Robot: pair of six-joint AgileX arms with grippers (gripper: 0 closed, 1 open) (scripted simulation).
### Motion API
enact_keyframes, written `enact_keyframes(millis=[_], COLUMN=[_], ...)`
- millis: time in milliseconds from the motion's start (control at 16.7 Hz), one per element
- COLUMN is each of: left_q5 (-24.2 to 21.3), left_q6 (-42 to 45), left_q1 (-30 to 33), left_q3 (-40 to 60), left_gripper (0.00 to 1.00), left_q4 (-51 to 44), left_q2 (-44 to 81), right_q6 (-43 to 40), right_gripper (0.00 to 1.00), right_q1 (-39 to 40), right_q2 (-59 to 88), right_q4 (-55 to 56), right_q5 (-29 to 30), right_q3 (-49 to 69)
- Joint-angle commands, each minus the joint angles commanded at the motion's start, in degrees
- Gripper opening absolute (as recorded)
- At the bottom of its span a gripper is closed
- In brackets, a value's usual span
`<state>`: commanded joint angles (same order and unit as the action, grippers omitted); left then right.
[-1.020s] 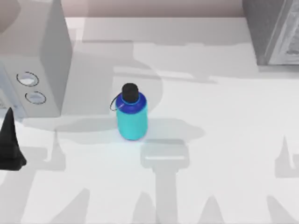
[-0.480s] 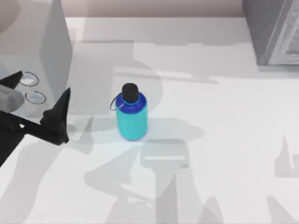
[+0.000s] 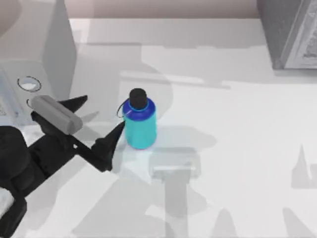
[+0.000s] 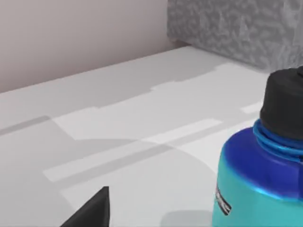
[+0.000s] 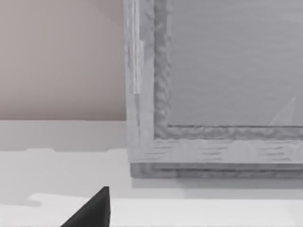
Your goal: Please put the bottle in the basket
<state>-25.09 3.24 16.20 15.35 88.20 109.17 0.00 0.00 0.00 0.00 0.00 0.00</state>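
The bottle (image 3: 141,123), teal with dark blue shoulders, a black cap and a thin loop strap, stands upright near the table's middle. My left gripper (image 3: 100,117) is open just left of it. One black finger (image 3: 111,141) reaches almost to the bottle's side, the other finger (image 3: 75,103) points farther left, and nothing is between them. In the left wrist view the bottle (image 4: 258,179) looms close beside one fingertip (image 4: 94,210). The grey rough-walled basket (image 3: 290,34) stands at the far right corner. My right gripper (image 5: 94,210) sits close to the basket's wall (image 5: 213,142).
A tall grey box (image 3: 34,59) with two round marks on its front stands at the table's far left, just behind my left arm. The white tabletop (image 3: 233,148) lies open between the bottle and the basket.
My left arm has swung in from the left edge toward the bottle, its open fingers now close to the bottle's left side. The bottle has not moved.
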Motion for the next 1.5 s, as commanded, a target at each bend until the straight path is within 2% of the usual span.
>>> enact_keyframes(millis=[240,420,780,1260,1500], left_q5=[-2.89,-3.69,-3.30,2.30,2.73], left_q6=[0.44,0.57,0.52,-0.22,-0.27], left_q1=[1.87,2.38,2.58,8.46,8.89], left_q3=[1.78,2.26,2.95,16.28,17.18], left_gripper=[1.00,1.00,1.00,1.00,1.00], left_q4=[10.12,12.72,11.96,2.22,1.50], left_q2=[12.83,16.12,16.14,19.16,19.38], right_q6=[0.00,0.00,0.00,0.00,0.00], right_gripper=[1.00,1.00,1.00,1.00,1.00], right_q1=[0.00,0.00,0.00,0.00,0.00], right_q2=[0.00,0.00,0.00,0.00,0.00], right_q4=[0.00,0.00,0.00,0.00,0.00], right_q5=[0.00,0.00,0.00,0.00,0.00], right_q3=[0.00,0.00,0.00,0.00,0.00])
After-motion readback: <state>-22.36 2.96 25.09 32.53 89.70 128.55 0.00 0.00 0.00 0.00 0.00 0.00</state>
